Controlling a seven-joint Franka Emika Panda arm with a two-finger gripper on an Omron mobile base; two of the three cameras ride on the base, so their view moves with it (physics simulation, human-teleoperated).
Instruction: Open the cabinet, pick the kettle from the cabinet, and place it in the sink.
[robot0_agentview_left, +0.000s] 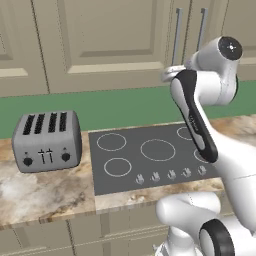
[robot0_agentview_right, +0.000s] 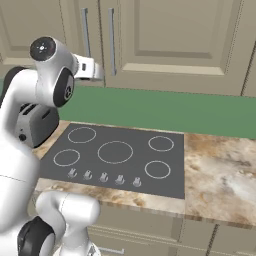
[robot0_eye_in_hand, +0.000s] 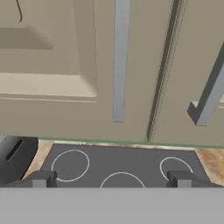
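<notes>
The beige wall cabinet stands shut, its two doors meeting at a dark seam. One long silver bar handle runs down the left door, and a second handle sits on the right door. The same pair of handles shows above my arm in the left base view. My gripper is open, raised in front of the doors and just below the handles, holding nothing. Its dark fingertips stand wide apart. The kettle is hidden and the sink is out of view.
A dark grey cooktop with white rings lies on the marble counter below the gripper. A grey toaster stands to its left. A green backsplash runs under the wall cabinets. Low cabinets front the counter.
</notes>
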